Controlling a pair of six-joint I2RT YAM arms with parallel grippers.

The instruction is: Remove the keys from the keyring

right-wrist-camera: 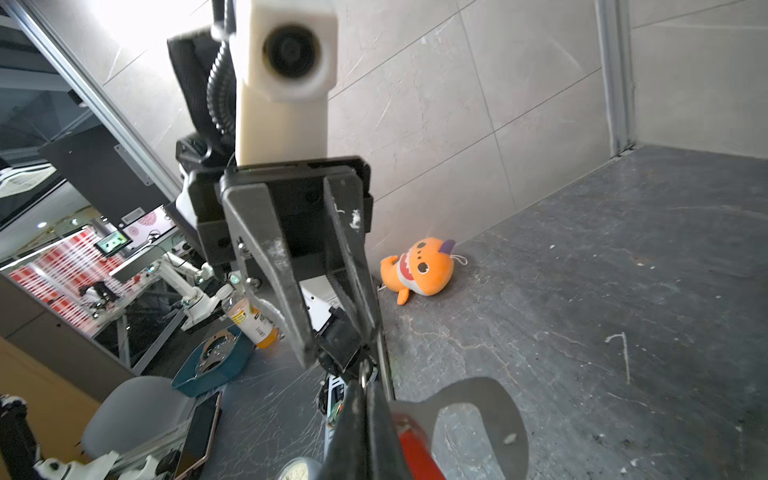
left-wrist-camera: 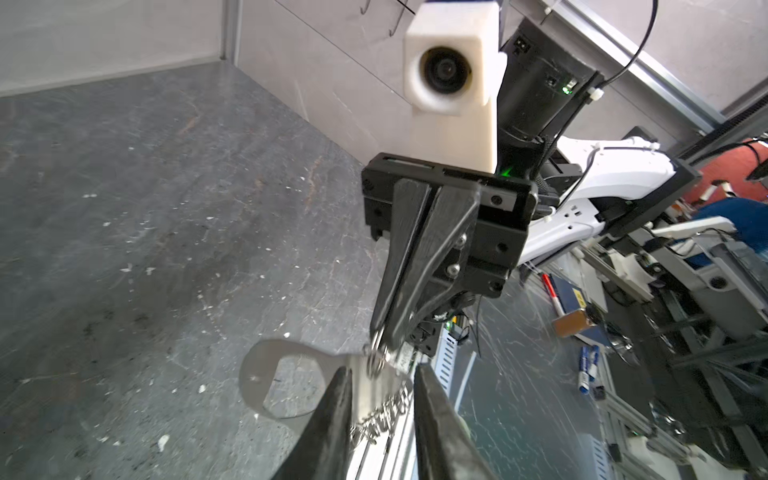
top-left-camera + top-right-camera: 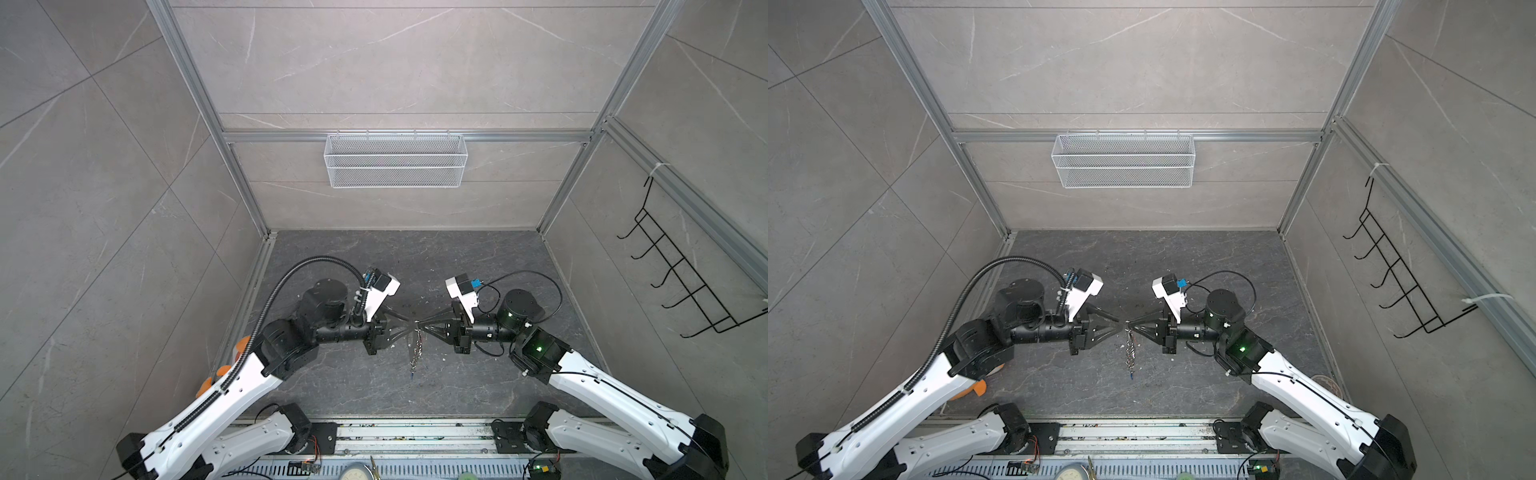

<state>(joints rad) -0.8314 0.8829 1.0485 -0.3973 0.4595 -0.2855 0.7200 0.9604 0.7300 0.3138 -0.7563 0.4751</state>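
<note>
Here, grey walls (image 3: 395,62) enclose dark floor (image 3: 478,270) under the keyring (image 1: 478,390).

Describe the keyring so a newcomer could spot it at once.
Above the dark floor, the left gripper and right gripper meet tip to tip. The shut right one pinches a bunch of metal there; the keyring is the small thin metal ring at the fingertips, unlike the link chain and red tag beside it.
</note>
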